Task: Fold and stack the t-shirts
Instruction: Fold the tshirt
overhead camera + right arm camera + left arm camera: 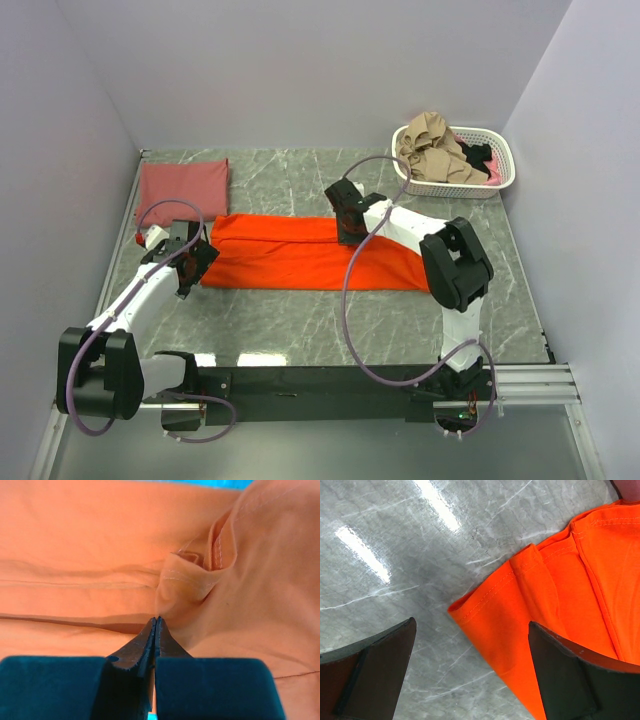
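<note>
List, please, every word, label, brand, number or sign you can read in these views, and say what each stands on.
No text can be read in any view.
orange-red t-shirt: plain cloth, no print or tag showing.
brick-red t-shirt: folded, plain.
white basket: no label visible.
left arm and right arm: no legible markings; any that exist are too small to read.

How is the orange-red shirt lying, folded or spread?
Partly folded: the orange-red t-shirt lies as a long doubled band, not a compact rectangle.
</note>
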Robot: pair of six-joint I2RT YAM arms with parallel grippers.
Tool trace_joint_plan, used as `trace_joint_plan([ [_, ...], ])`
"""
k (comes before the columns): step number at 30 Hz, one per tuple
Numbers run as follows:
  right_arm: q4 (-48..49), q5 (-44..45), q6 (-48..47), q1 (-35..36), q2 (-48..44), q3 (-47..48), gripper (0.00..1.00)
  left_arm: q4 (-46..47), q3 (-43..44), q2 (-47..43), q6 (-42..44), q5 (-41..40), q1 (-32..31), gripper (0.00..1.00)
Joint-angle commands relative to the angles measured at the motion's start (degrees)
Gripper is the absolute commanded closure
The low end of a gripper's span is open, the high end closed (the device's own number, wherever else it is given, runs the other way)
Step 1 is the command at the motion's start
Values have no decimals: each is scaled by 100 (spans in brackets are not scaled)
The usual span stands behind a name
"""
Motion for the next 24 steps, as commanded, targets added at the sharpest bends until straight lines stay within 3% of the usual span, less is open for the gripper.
trace_joint_plan([
  [1, 503, 88, 236, 28, -637, 139, 100, 24, 158, -128, 8, -8, 20, 1],
  [9, 751, -431, 324, 19, -569, 112, 100, 42, 149, -136, 35, 19, 20, 1],
  [11, 681, -597, 298, 28, -454, 174, 96, 42, 158, -128, 44, 27, 20, 1],
  [12, 663, -625, 298, 28, -375, 209, 92, 50, 167, -136, 44, 36, 20, 1],
  [16, 584, -634, 298, 19, -330, 209, 45, 59, 193, -93, 79, 62, 20, 1],
  [24, 356, -37, 491, -33, -1191, -168, 29, 217, 334, 48, 219, 308, 11, 1],
])
